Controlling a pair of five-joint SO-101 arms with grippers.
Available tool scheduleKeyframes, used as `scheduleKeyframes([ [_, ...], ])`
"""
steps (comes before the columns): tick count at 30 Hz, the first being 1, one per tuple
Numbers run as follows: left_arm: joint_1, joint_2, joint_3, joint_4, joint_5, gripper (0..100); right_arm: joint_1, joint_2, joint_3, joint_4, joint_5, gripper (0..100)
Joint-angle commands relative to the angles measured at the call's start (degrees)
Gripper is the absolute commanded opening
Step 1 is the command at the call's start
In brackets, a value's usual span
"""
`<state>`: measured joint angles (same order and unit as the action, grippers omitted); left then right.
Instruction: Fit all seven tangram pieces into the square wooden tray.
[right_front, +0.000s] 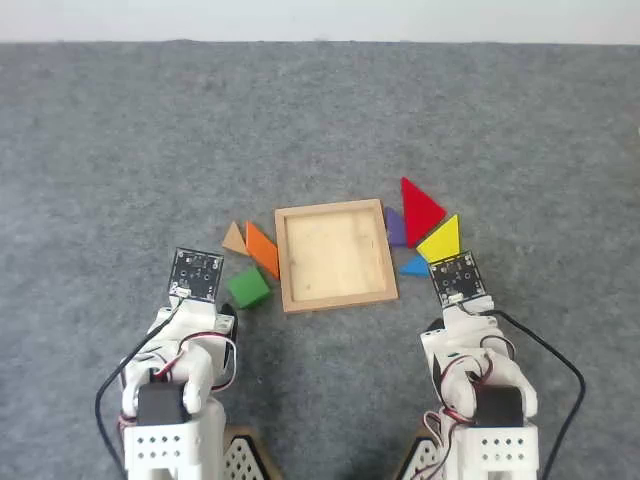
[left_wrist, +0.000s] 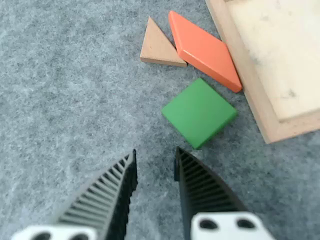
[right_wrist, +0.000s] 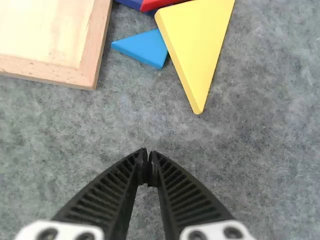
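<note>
High view: we see the square wooden tray (right_front: 340, 299) mid-table. A tan triangle (right_front: 235, 238), an orange parallelogram (right_front: 263, 248) and a green square (right_front: 248, 287) lie by its left edge. Red (right_front: 418, 208), purple (right_front: 395, 227), yellow (right_front: 441, 240) and blue (right_front: 414, 266) pieces lie by its right.

Left wrist view: we find the left gripper (left_wrist: 155, 152) slightly parted and holding nothing, with the green square just ahead of it, untouched.

Right wrist view: we find the right gripper (right_wrist: 148, 152) closed on nothing, with the yellow piece's tip ahead of it, apart.

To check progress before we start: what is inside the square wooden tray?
Inside the square wooden tray only its bare pale floor shows, with no piece in it. Nothing covers it, so no part is hidden.
</note>
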<state>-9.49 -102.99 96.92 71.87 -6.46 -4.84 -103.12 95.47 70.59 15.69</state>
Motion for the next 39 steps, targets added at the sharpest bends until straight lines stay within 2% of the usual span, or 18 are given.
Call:
scheduleKeyframes([
  [1,-0.4,-1.1,-0.5,0.4,0.9,12,-0.4,-0.8,1.0,0.5,-0.4,1.1],
  [36,-0.4,-1.1,-0.5,0.4,0.9,12,-0.4,-0.8,0.6,-0.3,-0.3,1.2],
  [38,-0.4,-1.1,-0.5,0.4,0.9,12,-0.7,-0.8,0.8,-2.8,1.1,1.3],
  [39,-0.4,-1.1,-0.5,0.4,0.9,12,-0.7,-0.8,0.6,-3.4,4.3,1.8],
])
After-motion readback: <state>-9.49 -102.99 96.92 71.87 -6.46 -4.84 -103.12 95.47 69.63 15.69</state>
